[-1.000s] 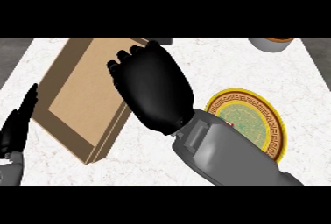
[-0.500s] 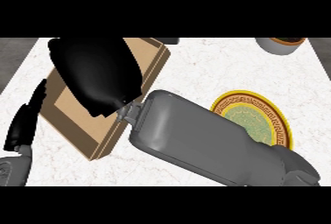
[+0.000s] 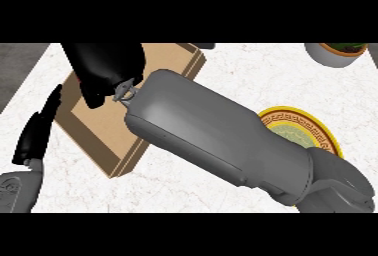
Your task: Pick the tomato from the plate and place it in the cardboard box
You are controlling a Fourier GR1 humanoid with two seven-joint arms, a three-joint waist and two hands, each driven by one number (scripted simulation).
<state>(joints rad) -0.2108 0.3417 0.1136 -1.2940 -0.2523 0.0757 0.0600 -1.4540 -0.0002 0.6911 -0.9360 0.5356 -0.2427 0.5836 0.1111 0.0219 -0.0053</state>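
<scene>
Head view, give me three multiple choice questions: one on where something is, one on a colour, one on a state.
1. Where is the right robot hand?
A. over the box
B. over the plate
C. beside the pot

2. The plate's rim is:
A. blue
B. yellow
C. white

3. The left robot hand is:
A. holding the box
B. open, at the left edge
C. on the plate

Answers: 1 A, it covers the box's far end. 2 B, a yellow band rings it. 3 B, straight fingers touch nothing.
</scene>
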